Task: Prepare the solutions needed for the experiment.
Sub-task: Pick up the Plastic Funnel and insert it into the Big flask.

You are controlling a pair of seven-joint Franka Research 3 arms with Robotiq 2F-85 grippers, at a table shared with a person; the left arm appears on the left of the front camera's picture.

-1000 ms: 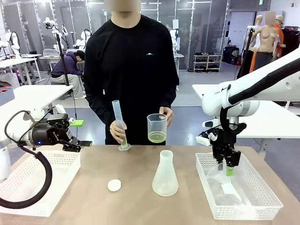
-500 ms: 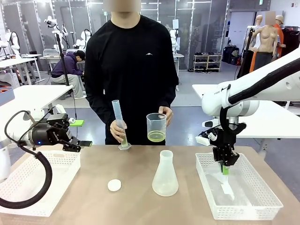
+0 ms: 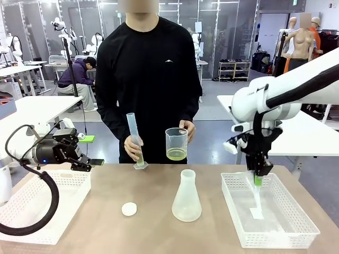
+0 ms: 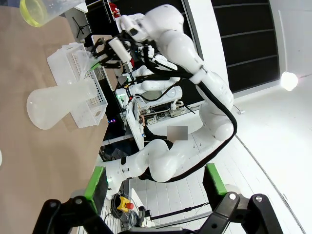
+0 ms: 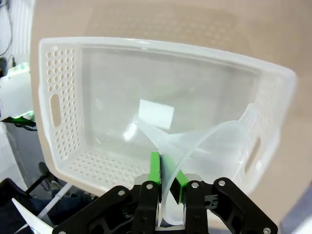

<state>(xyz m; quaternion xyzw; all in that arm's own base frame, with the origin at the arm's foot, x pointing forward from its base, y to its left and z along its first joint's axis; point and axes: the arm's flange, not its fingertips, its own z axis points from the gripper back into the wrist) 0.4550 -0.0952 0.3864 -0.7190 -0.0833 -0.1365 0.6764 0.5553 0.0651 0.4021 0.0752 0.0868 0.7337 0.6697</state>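
I saw my right gripper [image 3: 258,179] clamped on a clear plastic funnel [image 3: 257,200] over the white perforated basket [image 3: 275,241], my left gripper [image 4: 155,181] wide open at the bench's [image 3: 153,227] left, the pale yellow-green liquid [image 3: 177,154] lay in a clear beaker [image 3: 177,138] in the person's hand [image 3: 188,128].

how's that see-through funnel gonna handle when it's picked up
Probably light: the funnel is thin, translucent plastic. Pinched by one wall in the right gripper, it may flex or swing. Its smooth wall could slip in that pinch.
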